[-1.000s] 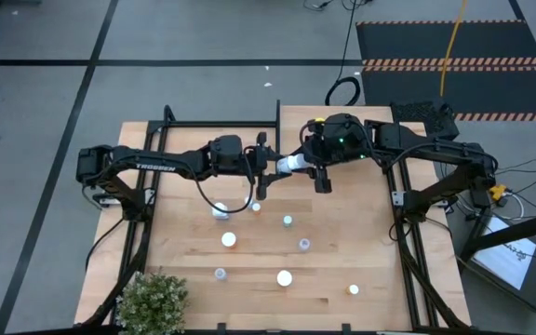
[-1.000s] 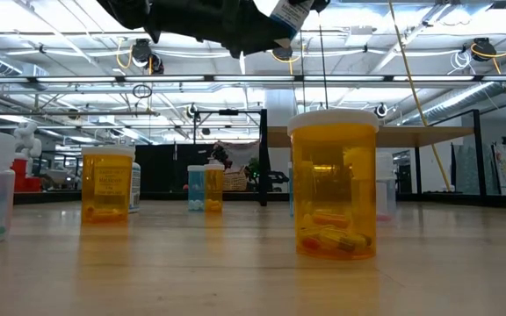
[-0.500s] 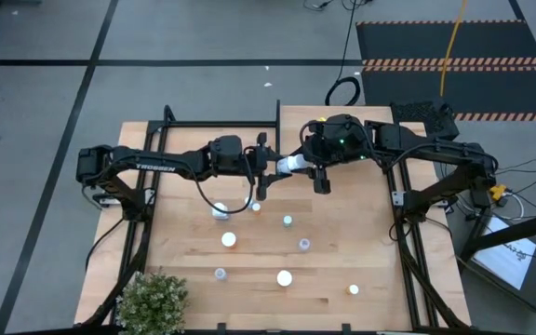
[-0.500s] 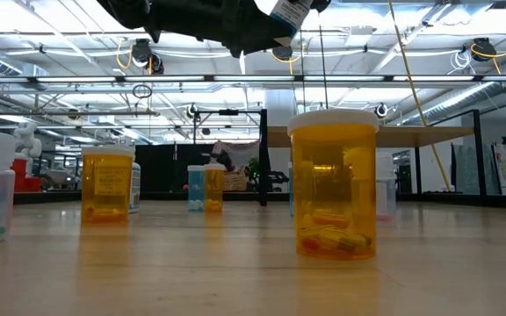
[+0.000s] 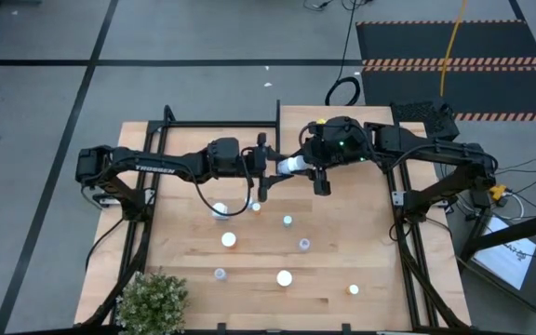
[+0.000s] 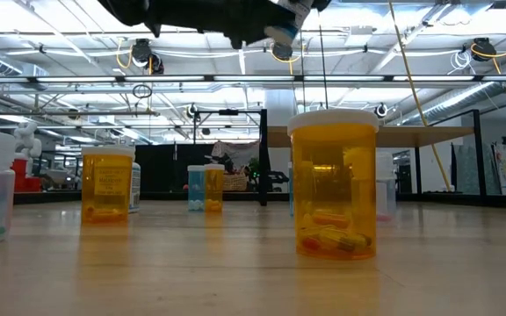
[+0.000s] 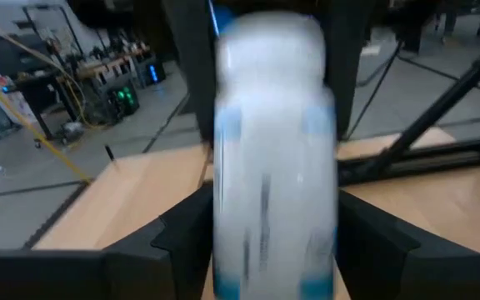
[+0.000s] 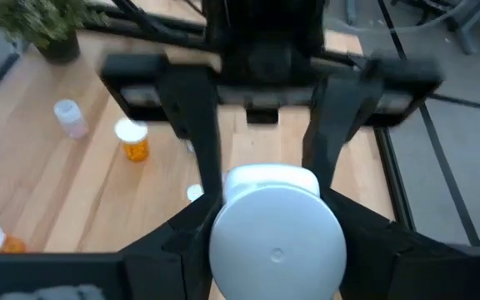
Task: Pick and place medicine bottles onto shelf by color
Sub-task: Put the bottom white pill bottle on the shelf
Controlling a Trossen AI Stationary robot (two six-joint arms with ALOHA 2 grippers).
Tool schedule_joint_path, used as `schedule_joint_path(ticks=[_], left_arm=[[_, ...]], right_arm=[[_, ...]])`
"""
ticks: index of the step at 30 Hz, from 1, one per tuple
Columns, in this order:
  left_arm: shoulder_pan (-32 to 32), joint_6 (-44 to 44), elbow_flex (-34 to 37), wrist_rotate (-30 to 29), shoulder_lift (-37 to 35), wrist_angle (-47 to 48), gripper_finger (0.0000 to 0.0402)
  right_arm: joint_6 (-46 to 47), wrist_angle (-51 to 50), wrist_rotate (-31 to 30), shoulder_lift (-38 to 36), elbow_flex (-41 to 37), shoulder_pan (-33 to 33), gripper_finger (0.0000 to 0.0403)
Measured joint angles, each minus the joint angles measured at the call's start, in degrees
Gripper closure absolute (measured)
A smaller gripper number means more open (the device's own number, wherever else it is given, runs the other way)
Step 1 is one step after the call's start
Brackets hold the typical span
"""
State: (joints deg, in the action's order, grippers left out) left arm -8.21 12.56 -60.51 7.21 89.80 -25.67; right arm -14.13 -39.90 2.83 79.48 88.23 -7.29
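We see a pale blue white-capped plastic bottle (image 5: 289,165) held aloft between both arms; orange and clear white-capped bottles (image 5: 228,240) stand scattered on the tabletop.

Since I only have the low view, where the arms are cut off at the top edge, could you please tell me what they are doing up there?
Observer: The left gripper and the right gripper meet tip to tip above the table's far half, with one pale blue bottle held tilted between them.
Operator: Thank you. Does the right one have hold of it?
Observer: Yes. In the right wrist view, its fingers close on the bottle's white-capped end.
Operator: Is anything else on the table that I cannot see?
Observer: A potted plant stands on the near left corner.
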Motion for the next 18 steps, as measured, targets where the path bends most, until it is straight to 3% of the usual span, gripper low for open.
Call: schedule_joint_path(ticks=[8,18], left_arm=[[0.00,0.51,-0.03,0.24,0.05,1.00,0.0166],[-0.22,1.56,-0.03,0.28,0.05,1.53,0.0235]], right_arm=[[-0.02,0.32,0.07,-0.04,-0.07,-0.02,0.0227],[1.34,0.81,0.07,-0.04,-0.07,-0.02,0.0222]])
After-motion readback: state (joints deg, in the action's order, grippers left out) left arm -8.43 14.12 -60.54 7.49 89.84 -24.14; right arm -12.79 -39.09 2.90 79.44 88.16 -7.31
